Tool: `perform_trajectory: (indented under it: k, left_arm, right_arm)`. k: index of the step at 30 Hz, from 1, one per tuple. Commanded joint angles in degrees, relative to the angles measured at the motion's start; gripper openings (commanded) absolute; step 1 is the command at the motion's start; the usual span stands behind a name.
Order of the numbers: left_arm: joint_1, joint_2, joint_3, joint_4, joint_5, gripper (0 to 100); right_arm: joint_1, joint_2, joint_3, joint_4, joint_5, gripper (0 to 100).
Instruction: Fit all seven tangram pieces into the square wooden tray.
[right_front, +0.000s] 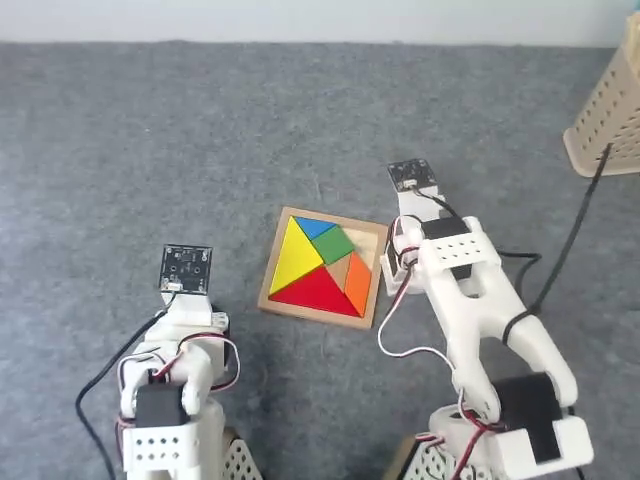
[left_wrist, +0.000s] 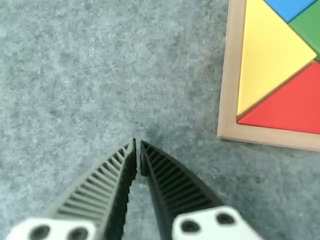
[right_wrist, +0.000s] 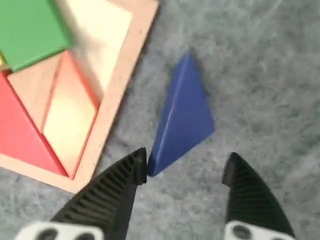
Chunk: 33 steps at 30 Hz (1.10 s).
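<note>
My right gripper (right_wrist: 186, 162) is wide open. Its two fingers stand on either side of one corner of the dark blue triangle (right_wrist: 182, 115). One fingertip is almost touching that corner, and I am not holding the piece. I think I am open like this so I can close on the triangle and lift it.

The dark blue triangle lies on the grey mat (right_front: 150, 150), just beside the outer edge of the wooden tray (right_wrist: 120, 85). It is not inside the tray.

The tray sits between my two arms. In it I see a yellow triangle (right_front: 290, 258), a red triangle (right_front: 315, 290), a green square (right_front: 335, 243), a light blue triangle (right_front: 314, 226) and an orange piece (right_front: 358, 285). They lie flat and close together. Near the green square there is a pale bare spot (right_wrist: 102, 27), the corner nearest my right gripper. I think the dark blue triangle may belong there, so the job looks nearly done but not finished.

My left gripper (left_wrist: 138, 150) is pinched closed with nothing in it. It hangs over the mat near the other side of the tray, out of the way.

The mat is fuzzy and grey. A pale basket (right_front: 610, 110) with holes stands at the far corner, and a white wall (right_front: 300, 20) runs along the back
</note>
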Motion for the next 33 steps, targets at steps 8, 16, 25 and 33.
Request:
perform_trajectory:
  k: [8, 16, 25, 33]
  left_arm:
    - [0.3, -1.1, -0.6, 0.4, -0.2, 2]
    - [0.3, -1.1, -0.6, 0.4, -0.2, 2]
    - [0.3, -1.1, -0.6, 0.4, -0.2, 2]
    - [0.3, -1.1, -0.6, 0.4, -0.2, 2]
  right_arm:
    - [2.8, -3.8, -0.2, 1.3, -0.6, 29.7]
    - [-1.9, 2.2, -0.6, -5.1, -1.1, 29.7]
    - [-1.8, 7.7, -1.8, -7.0, -4.6, 29.6]
    - [-1.8, 10.1, -1.8, -9.5, -4.4, 29.6]
